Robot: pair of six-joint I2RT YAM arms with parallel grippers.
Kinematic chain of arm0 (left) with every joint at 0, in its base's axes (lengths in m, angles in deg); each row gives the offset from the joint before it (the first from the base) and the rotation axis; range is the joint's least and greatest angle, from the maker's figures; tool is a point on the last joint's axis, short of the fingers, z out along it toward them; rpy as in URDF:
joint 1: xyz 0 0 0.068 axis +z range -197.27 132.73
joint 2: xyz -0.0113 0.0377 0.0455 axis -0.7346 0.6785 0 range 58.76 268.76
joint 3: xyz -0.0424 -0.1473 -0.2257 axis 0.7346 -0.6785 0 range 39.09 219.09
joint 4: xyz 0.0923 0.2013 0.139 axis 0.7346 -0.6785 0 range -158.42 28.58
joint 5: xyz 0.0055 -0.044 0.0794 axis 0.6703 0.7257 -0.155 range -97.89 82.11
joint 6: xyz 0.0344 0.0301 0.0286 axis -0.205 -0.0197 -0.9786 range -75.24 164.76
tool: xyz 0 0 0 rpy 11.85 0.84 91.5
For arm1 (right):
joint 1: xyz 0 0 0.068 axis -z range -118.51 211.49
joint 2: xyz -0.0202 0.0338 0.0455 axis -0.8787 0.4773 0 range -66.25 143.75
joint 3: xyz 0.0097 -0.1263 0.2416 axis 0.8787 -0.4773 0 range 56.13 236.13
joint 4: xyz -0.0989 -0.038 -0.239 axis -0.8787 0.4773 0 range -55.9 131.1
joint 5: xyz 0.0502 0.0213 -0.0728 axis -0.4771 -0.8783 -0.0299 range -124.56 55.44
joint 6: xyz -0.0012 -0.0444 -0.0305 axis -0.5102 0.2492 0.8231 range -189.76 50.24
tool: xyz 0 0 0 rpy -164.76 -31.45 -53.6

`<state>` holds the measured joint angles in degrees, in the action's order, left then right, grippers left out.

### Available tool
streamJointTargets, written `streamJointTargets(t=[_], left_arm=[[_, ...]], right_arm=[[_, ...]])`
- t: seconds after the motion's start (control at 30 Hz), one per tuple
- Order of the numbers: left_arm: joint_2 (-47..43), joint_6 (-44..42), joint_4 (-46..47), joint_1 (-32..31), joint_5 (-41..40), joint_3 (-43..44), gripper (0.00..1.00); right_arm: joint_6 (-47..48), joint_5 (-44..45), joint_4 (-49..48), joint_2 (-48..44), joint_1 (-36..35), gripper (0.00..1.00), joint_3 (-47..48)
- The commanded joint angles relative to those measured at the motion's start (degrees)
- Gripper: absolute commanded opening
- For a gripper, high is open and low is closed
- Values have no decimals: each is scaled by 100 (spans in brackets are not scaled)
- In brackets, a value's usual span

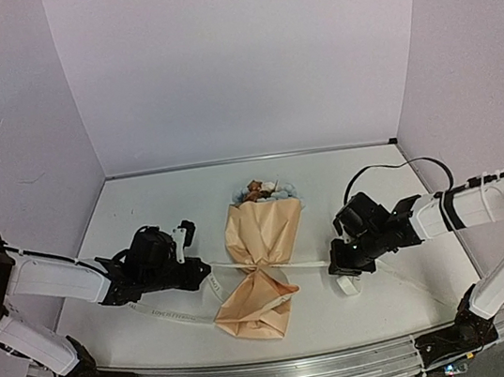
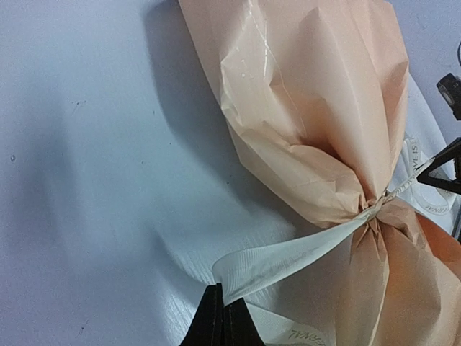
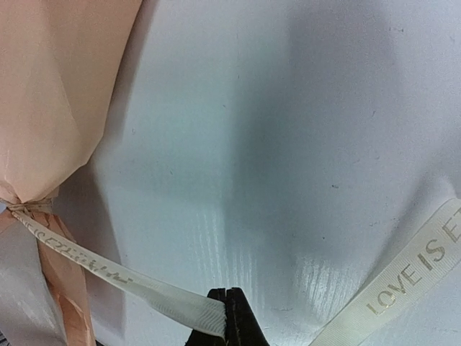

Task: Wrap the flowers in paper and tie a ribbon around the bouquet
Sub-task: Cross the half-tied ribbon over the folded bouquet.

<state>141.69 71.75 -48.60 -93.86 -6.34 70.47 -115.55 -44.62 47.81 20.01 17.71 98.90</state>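
- Nearest the arm bases, the flared lower end of the paper (image 1: 251,310) lies flat on the table (image 1: 142,214). A slack ribbon tail trails on the table on the left side. A white roll (image 1: 349,286), likely the spool, sits just beside the right gripper (image 1: 336,263).
- Next out, the left gripper (image 2: 220,317) is clamped on the ribbon (image 2: 288,256); the right gripper is likewise closed on the opposite run.
- The ribbon runs crosswise between them, apparently taut, through a knot at the cinch; the left gripper is somewhat nearer it.
- The bouquet (image 1: 261,234) lies with its long axis near-to-far, square to the ribbon.
- Judgement: tightening calls for outward pulls along the ribbon line; nothing obstructs either side.
- Farthest, the flowers (image 1: 262,190) protrude from the cone mouth.
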Motion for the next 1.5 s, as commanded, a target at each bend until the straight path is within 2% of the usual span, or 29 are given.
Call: streamJointTargets(t=[0.0, 0.23, 0.37, 0.53, 0.8, 1.07, 1.17, 1.47], left_arm=[[-416, -316, -207, 369, -929, -53, 0], [-630, -2340, 290, -366, -920, 585, 0], [-165, -3293, 92, -678, -625, 1423, 0], [542, -3880, -186, -969, -111, 2303, 0], [1339, -4195, -462, -1483, 528, 3055, 0], [1705, -4333, -639, -2019, 792, 3414, 7], [1798, -4412, -761, -2167, 809, 3467, 12], [1966, -4444, -1067, -2370, 1072, 3583, 21]], right_arm=[[622, 1069, 2074, 117, 263, 0, 185], [1431, 427, 2701, 297, 179, 0, 917], [1606, 269, 2882, 543, -13, 0, 1299], [1507, 62, 2905, 863, -194, 0, 1609], [1332, -147, 2996, 1323, -396, 0, 2232], [1193, -429, 2985, 1538, -399, 0, 2441], [1173, -492, 2974, 1572, -400, 0, 2467], [1005, -675, 2840, 1548, -378, 0, 2454]])
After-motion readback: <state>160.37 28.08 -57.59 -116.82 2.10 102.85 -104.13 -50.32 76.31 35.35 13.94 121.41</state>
